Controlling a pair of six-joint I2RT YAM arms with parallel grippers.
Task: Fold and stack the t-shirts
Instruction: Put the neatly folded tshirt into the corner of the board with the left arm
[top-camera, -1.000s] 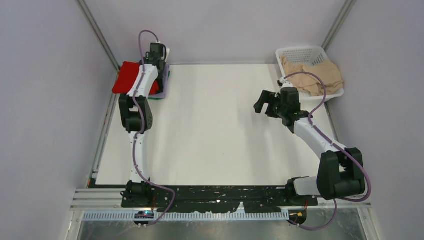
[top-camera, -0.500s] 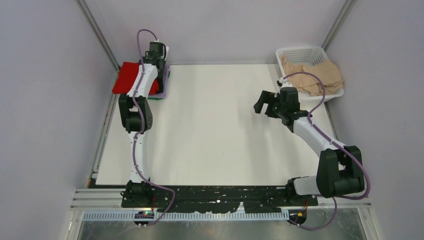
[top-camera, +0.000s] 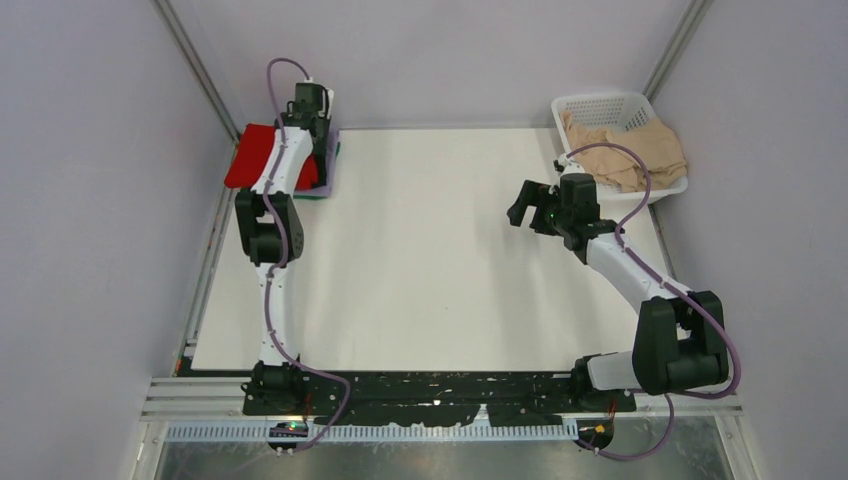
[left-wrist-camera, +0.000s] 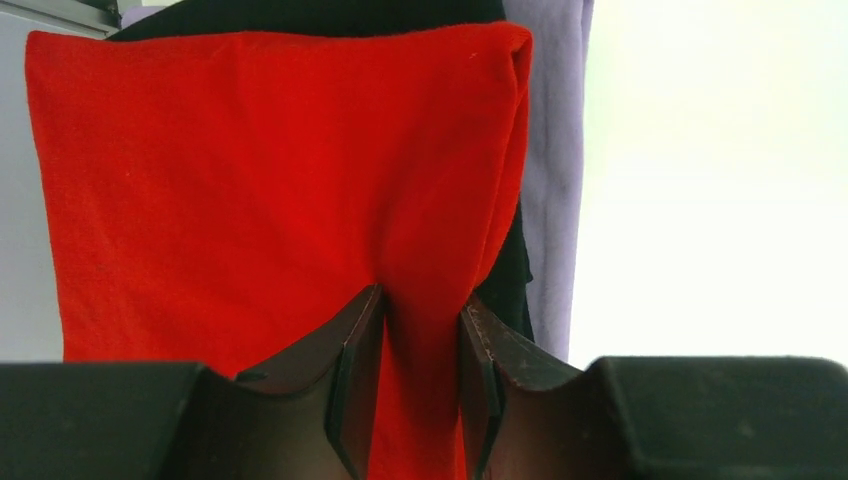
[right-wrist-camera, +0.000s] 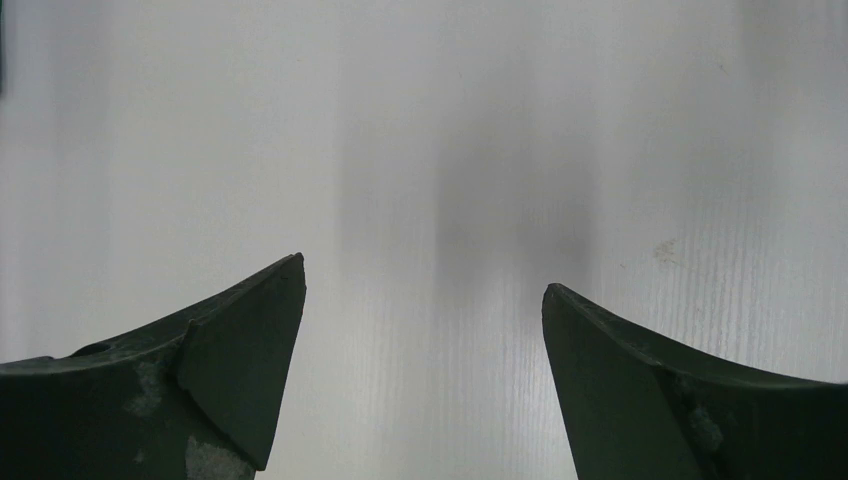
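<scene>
The red t-shirt (left-wrist-camera: 250, 180) is lying folded on top of the stack at the far left corner of the table (top-camera: 430, 260). My left gripper (left-wrist-camera: 422, 300) is closing on it: the two fingers are drawn close together, with a ridge of red cloth bunching up between them just beside the shirt's right-hand fold. A black t-shirt (left-wrist-camera: 515, 285) is showing directly under the red one, at its far edge and again beside my right finger. A lavender t-shirt (left-wrist-camera: 555, 150) is sticking out along the right side of the pile. From the overhead view, a thin strip of a green t-shirt (top-camera: 318, 195) is peeking out at the pile's near end, and my left arm is stretching straight out over all of it. Well apart from the stack, the white lattice basket (top-camera: 600, 103) is sitting at the far right corner. It is holding crumpled beige t-shirts (top-camera: 625, 150), which are heaping above its rim and spilling over its right side. My right gripper (right-wrist-camera: 423, 275) is hovering over bare table between the stack and the basket, nearer the basket. Its fingers are spread wide and are gripping nothing.
</scene>
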